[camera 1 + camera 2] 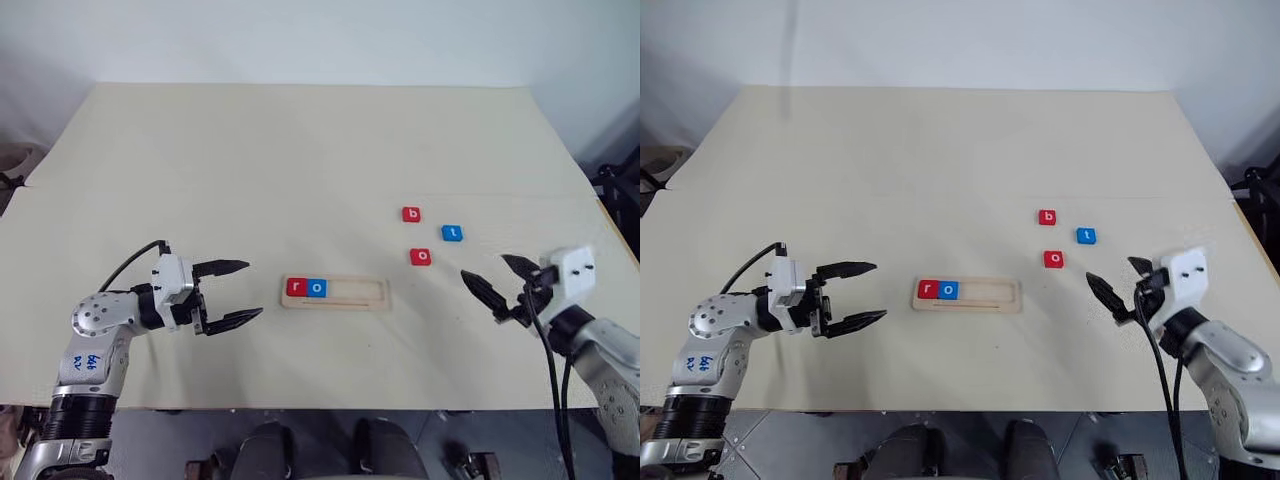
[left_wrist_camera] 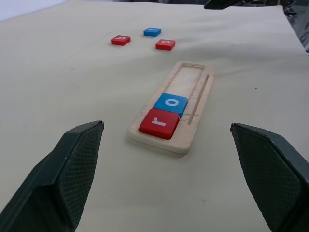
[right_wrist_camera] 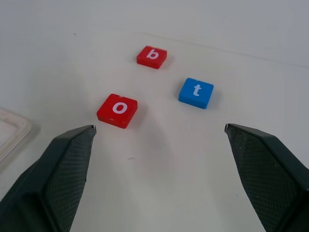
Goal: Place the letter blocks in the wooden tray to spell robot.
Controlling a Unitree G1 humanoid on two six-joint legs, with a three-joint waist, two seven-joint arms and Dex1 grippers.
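Note:
The wooden tray (image 1: pixel 336 293) lies near the table's front middle. At its left end sit a red r block (image 1: pixel 296 287) and a blue o block (image 1: pixel 317 288) side by side. Loose on the table to the tray's right lie a red b block (image 1: pixel 411 214), a blue t block (image 1: pixel 452 233) and a red o block (image 1: pixel 420 257). My left gripper (image 1: pixel 234 292) hovers open and empty just left of the tray, pointing at it. Right of the loose blocks, my right gripper (image 1: pixel 494 284) is open and empty, its fingertips (image 3: pixel 67 159) facing the red o block (image 3: pixel 117 110).
The beige table (image 1: pixel 250 160) stretches wide behind the blocks. Dark equipment (image 1: pixel 620 185) stands past the table's right edge. Cables hang from both wrists.

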